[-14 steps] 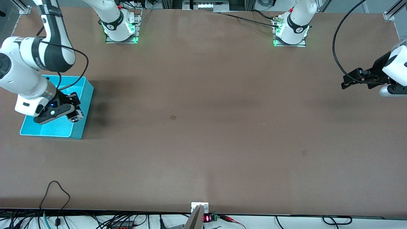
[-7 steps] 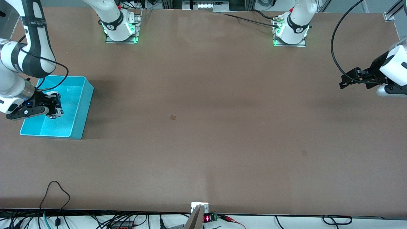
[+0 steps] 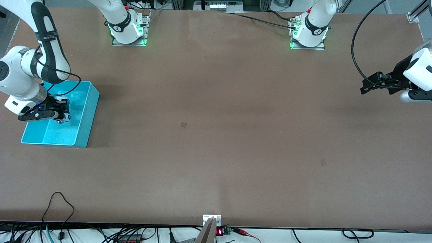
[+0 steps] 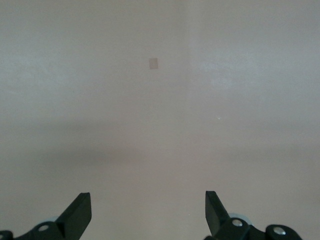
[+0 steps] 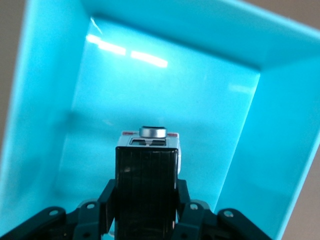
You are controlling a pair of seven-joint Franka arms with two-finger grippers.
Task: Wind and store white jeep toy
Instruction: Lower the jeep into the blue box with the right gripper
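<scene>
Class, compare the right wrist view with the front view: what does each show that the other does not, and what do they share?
Only the right wrist view shows the white jeep toy clearly: its black roof, clamped between the right claw fingers. Only the front view shows the left claw, open, waiting over the table at the left arm's end, and both arm bases. Both show the turquoise bin under the right claw.

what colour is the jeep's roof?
Black, on the white jeep toy held in the right gripper over the turquoise bin. Best seen in the right wrist view.

Bin (image 3: 88,111) sits at the right arm's end of the table (image 3: 216,135). White jeep toy (image 5: 147,172), held by the right gripper (image 3: 62,113), hangs over the bin's interior.
</scene>
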